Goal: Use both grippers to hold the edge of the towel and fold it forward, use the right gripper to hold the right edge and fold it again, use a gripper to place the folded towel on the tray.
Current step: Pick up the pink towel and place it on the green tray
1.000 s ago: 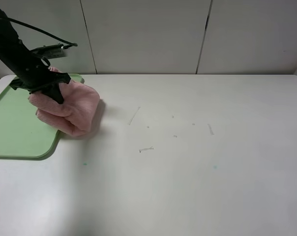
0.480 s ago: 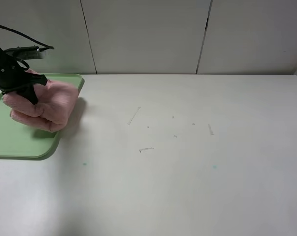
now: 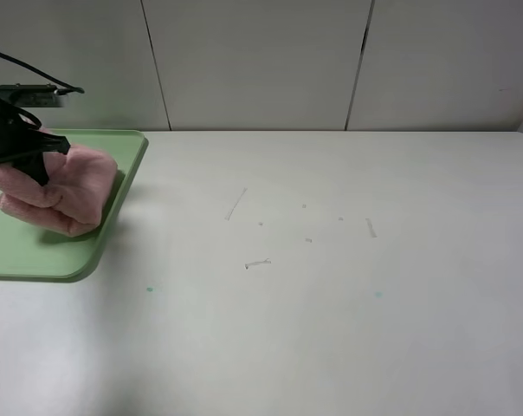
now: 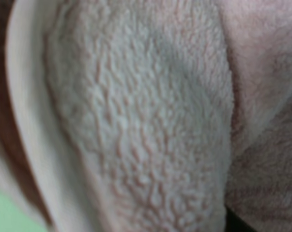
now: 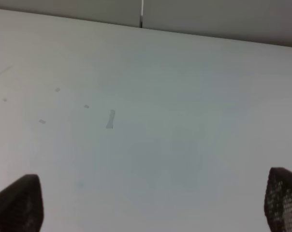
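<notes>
**Folded towel carried over the green tray**

A white table (image 3: 331,286) fills the scene, backed by pale wall panels (image 3: 253,61), with a few faint scuff marks (image 3: 258,262) near its middle. At the far left sits a green tray (image 3: 36,256), cut off by the picture's edge so only part of it shows. Over the tray hangs the pink towel (image 3: 67,195), bunched into a folded bundle; its lower edge looks close to or touching the tray floor, though which cannot be told from this angle. The left gripper (image 3: 32,165) is clamped onto the towel's upper left part, its black fingers pressed into the cloth.

A second ago the towel straddled the tray's right rim, with much of it over the bare table. Half a second ago it had moved leftward but still overhung the rim. It is now wholly inside the tray's outline, and the arm has retreated further toward the left edge.

The left wrist view is filled with blurred pink fleece (image 4: 146,125), with a sliver of green at one corner. The right wrist view shows bare table and the two dark fingertips (image 5: 15,205) of the right gripper (image 5: 151,208) spread wide apart, holding nothing. That gripper does not appear in the high view.
</notes>
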Action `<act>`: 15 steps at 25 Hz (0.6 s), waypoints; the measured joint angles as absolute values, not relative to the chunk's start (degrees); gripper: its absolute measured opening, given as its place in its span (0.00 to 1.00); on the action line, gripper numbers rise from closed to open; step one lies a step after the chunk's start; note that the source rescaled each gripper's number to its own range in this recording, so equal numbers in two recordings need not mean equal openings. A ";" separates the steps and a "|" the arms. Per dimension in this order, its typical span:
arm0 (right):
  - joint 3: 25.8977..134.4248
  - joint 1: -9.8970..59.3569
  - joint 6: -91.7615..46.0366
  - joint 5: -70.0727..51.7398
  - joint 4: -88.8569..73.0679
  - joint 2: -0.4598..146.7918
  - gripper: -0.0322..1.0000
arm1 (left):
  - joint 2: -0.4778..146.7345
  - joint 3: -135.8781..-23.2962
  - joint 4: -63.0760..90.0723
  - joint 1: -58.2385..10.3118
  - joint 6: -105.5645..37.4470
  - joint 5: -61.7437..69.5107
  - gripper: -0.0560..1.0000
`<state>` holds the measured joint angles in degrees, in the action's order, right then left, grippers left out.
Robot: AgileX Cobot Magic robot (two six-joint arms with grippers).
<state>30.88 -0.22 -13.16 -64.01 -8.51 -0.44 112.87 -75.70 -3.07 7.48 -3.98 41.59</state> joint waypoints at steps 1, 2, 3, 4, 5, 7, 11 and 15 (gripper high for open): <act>30.88 -0.22 -13.16 -64.01 -8.51 -0.44 1.00 | 112.87 -75.70 -3.12 7.48 -3.90 41.59 0.21; 30.88 -0.22 -13.16 -64.01 -8.51 -0.44 1.00 | 112.87 -75.70 -3.12 7.48 -3.83 41.59 0.21; 30.88 -0.22 -13.16 -64.01 -8.51 -0.44 1.00 | 112.87 -75.70 -3.12 7.48 -3.57 41.59 0.21; 30.88 -0.22 -13.16 -64.01 -8.51 -0.44 1.00 | 112.87 -75.70 -3.21 7.48 -3.39 41.59 0.21; 30.88 -0.22 -13.16 -64.01 -8.51 -0.44 1.00 | 112.87 -75.70 -3.27 7.48 -3.18 41.59 0.21; 30.88 -0.22 -13.16 -64.01 -8.51 -0.44 1.00 | 112.87 -75.70 -3.42 7.48 -2.92 41.59 0.22; 30.88 -0.22 -13.16 -64.01 -8.51 -0.44 1.00 | 112.87 -75.70 -4.46 7.48 -3.73 41.42 0.58; 30.88 -0.22 -13.16 -64.01 -8.51 -0.44 1.00 | 112.87 -75.70 -5.11 7.48 -4.32 41.36 0.92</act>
<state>30.88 -0.22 -13.16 -64.01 -8.51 -0.44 112.87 -75.70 -5.11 7.48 -4.32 41.36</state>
